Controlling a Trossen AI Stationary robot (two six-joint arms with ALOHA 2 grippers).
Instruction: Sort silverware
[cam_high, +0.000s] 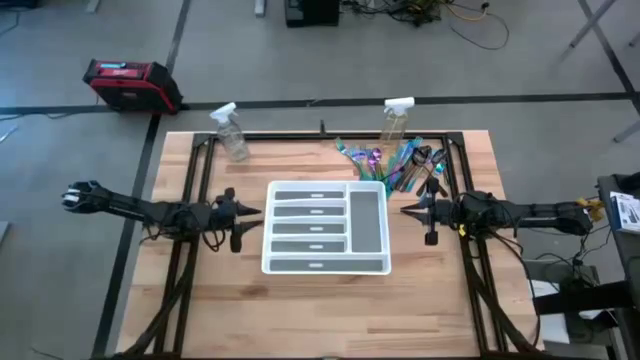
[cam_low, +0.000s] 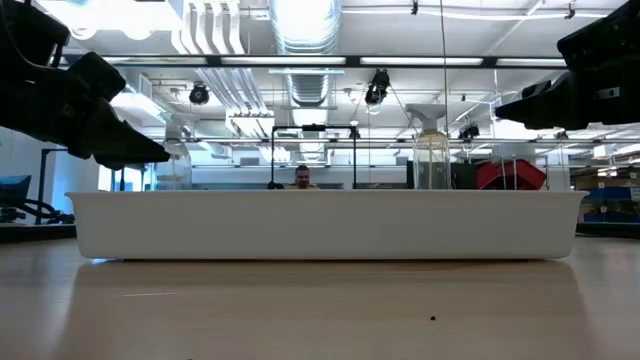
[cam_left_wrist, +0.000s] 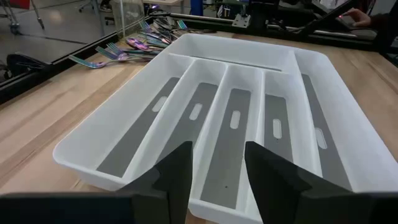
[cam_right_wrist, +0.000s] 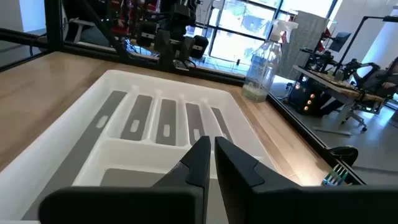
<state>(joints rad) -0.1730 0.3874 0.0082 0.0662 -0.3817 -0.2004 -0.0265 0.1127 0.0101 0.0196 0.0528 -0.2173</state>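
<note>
Silverware: one pile; tray: one; bottles: two.

The bench has a light wooden top with a dark metal frame running along its edges. A white divided tray sits flat on it near the middle, with six gray-lined compartments, all bare. Behind the tray toward the right, the silverware lies in a loose heap on the wood. Two clear spray bottles stand upright at the back: one on the left, the other just behind the heap.
</note>
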